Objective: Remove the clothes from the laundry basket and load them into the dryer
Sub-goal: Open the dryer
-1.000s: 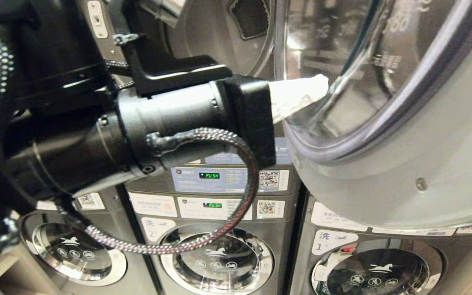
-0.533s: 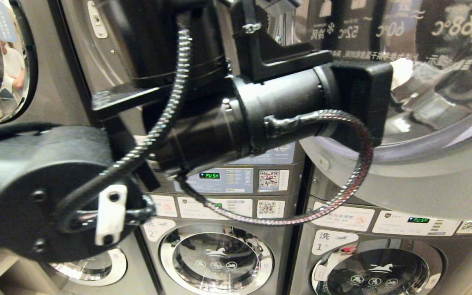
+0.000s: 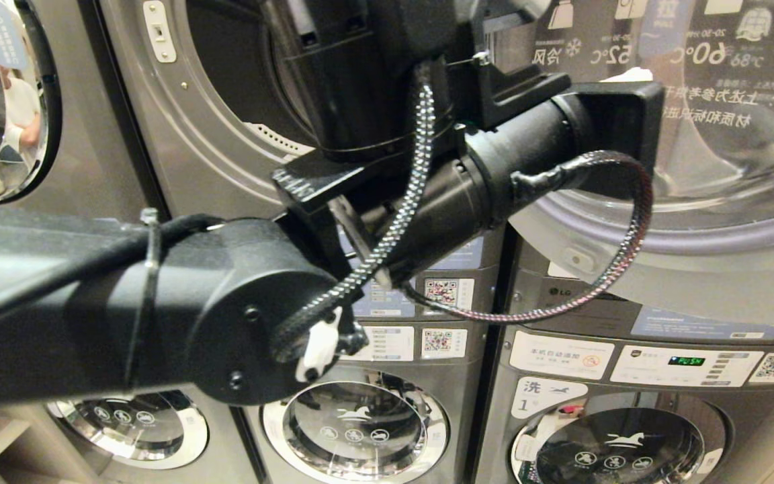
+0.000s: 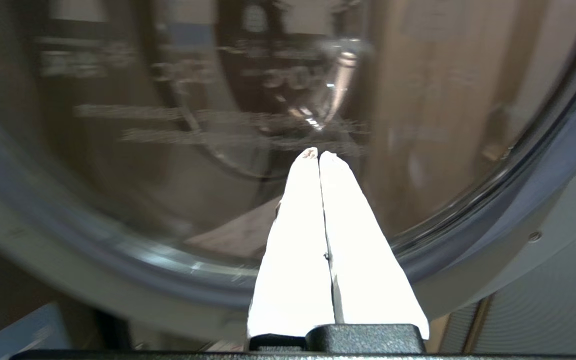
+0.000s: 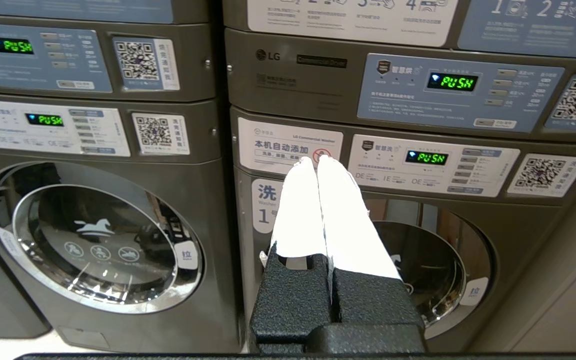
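Now the left gripper (image 4: 319,155), white fingers pinched together on nothing, is pressing toward the swung-open round glass dryer door (image 3: 709,188), probably moving it. Right gripper (image 5: 316,160) is hanging clenched, empty; no clothes or basket are showing

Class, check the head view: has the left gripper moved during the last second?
Yes. The left gripper went right and up: from nearly above the middle machine's QR label, which stayed put, to well right of it.
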`<state>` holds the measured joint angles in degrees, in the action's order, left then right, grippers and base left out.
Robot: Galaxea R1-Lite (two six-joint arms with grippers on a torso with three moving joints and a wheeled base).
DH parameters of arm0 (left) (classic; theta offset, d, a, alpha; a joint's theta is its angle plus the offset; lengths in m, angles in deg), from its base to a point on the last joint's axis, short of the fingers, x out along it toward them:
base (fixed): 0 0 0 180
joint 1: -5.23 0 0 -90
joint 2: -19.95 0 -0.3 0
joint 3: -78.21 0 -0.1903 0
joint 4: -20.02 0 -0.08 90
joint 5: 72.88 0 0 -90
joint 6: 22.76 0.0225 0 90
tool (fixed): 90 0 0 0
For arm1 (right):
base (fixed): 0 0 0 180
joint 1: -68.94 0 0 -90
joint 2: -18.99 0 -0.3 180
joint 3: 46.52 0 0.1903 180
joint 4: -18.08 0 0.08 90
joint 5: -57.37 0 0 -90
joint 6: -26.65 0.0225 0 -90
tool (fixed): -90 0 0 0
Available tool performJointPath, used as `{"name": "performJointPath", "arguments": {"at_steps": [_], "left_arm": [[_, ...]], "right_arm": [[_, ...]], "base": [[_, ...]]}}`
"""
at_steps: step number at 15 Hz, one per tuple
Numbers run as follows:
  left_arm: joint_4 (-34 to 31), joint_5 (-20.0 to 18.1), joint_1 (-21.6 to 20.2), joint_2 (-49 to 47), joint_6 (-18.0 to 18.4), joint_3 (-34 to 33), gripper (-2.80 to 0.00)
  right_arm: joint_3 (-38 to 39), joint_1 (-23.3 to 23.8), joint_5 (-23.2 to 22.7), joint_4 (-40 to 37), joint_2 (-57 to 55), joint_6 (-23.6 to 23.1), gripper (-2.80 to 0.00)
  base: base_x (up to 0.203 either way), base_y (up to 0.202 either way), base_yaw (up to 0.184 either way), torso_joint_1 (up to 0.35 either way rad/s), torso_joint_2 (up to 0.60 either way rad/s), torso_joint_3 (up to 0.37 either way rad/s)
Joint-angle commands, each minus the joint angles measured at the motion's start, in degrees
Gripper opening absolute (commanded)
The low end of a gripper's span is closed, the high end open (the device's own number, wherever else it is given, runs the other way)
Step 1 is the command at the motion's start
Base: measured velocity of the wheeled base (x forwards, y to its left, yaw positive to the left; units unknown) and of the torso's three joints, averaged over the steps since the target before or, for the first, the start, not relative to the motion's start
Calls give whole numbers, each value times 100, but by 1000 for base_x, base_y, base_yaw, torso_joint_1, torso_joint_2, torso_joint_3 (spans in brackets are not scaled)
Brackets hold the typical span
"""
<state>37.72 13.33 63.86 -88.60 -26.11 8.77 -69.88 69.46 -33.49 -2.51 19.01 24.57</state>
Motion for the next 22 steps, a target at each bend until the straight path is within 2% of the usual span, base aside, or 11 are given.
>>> {"name": "performJointPath", "arguments": {"at_steps": [1, 3, 5, 9, 11, 14, 17, 18, 20, 22], "left_arm": [[9, 71, -216, 468, 11, -359, -280], [-39, 118, -596, 1079, 113, -1169, -280], [-70, 119, -1046, 1810, 170, -2343, -280], [-430, 91, -2438, 3903, 173, -4927, -280], [-851, 6, -2914, 4770, 55, -6008, -280], [-1265, -196, -3136, 5493, -56, -7364, -280], [-1398, -245, -3182, 6022, -79, -8476, -280], [-1692, -235, -3190, 6376, -92, -8679, -280], [-2703, -208, -3192, 7328, -94, -8692, -280], [-4225, 19, -3180, 8145, -160, -8529, -280]], "right_arm": [[105, 0, -3, -5, -2, -2, -280], [105, 0, -11, -5, -2, -11, -280], [105, 0, -3, -5, -2, -11, -280], [105, 0, -3, -5, -2, -2, -280], [105, 0, -3, -5, -2, -2, -280], [105, 0, -3, -5, -2, 3, -280], [105, 0, 10, -5, -2, 54, -280], [105, 0, 24, -5, -2, 84, -280], [105, 0, 33, -5, -2, 138, -280], [105, 0, 33, 3, -2, 68, -280]], "base": [[0, 0, 0, 0, 0, 0], [0, 0, 0, 0, 0, 0], [0, 0, 0, 0, 0, 0], [0, 0, 0, 0, 0, 0], [0, 0, 0, 0, 0, 0], [0, 0, 0, 0, 0, 0], [0, 0, 0, 0, 0, 0], [0, 0, 0, 0, 0, 0], [0, 0, 0, 0, 0, 0], [0, 0, 0, 0, 0, 0]]}}
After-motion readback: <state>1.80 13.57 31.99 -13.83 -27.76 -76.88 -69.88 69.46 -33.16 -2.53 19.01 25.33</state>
